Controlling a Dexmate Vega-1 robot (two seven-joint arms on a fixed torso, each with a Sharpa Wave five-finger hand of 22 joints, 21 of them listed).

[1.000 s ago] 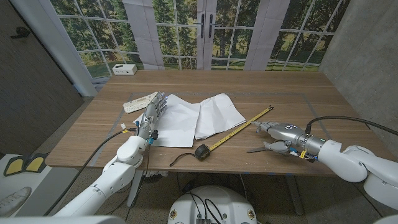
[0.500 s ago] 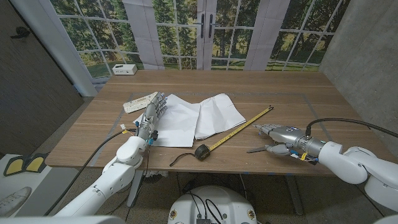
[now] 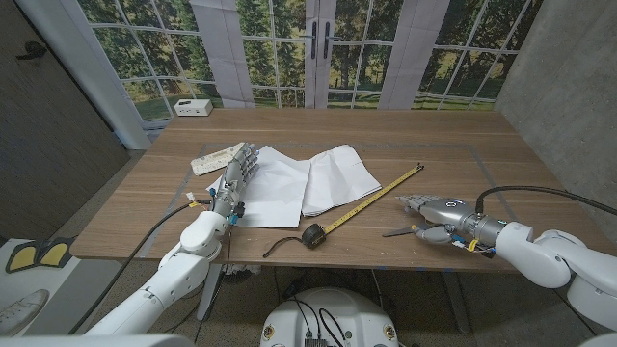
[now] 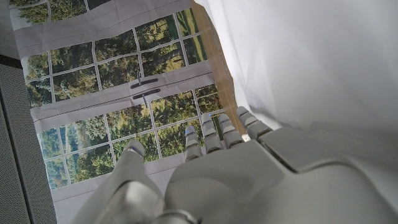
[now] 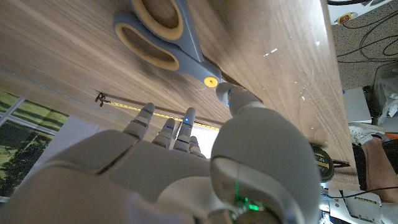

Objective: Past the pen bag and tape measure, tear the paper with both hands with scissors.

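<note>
**Paper lies mid-table as my two hands wait on either side**

The white paper (image 3: 304,181) lies in two overlapping sheets at the middle of the wooden table (image 3: 424,130), its near left corner reaching the front edge area. From my remote seat I see my left hand (image 3: 237,172) at about nine o'clock from the paper, raised over the sheet's left margin with fingers stretched out toward the far side; the left wrist view shows the same fingers (image 4: 219,129) extended together along the paper (image 4: 311,62), holding nothing. At ten o'clock from the paper, just beyond that hand, lies the pale pen bag (image 3: 216,158). At roughly five o'clock from the paper, the tape measure (image 3: 313,234) sits near the front edge, its yellow blade (image 3: 378,198) drawn out diagonally toward two o'clock. Further right, at about four o'clock from the paper, my right hand (image 3: 436,214) hovers low over the wood beside the scissors (image 3: 400,231). The right wrist view shows the scissors (image 5: 163,38) with blue-grey handles lying on the table just past my fingertips (image 5: 186,118), the fingers loosely spread and gripping nothing. A small white box (image 3: 194,107) stands at the table's far left corner, before the windowed backdrop (image 3: 318,43).
</note>
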